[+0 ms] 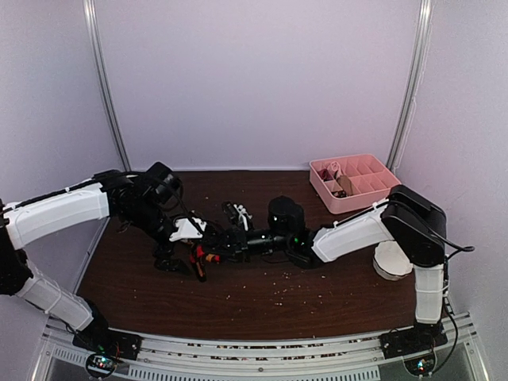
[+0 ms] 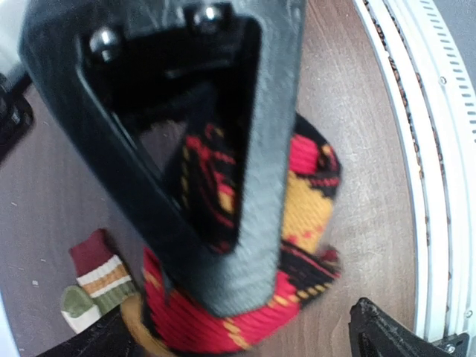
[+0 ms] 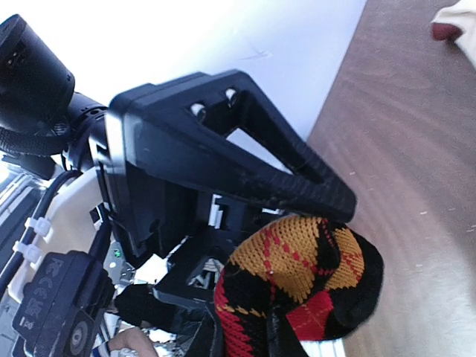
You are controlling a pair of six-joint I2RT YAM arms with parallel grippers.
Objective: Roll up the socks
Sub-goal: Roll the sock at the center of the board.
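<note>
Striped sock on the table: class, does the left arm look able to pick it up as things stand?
Probably yes. The left fingers are open, so they look free, and the striped sock lies uncovered close by.

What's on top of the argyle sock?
A black gripper finger lies across the argyle sock, hiding its middle. Red and orange diamonds show on either side.

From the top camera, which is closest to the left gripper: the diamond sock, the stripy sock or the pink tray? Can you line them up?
1. diamond sock: held in the jaws of the right gripper, mid-table.
2. stripy sock: on the table just behind it, slightly right.
3. pink tray: far off at the back right.
</note>
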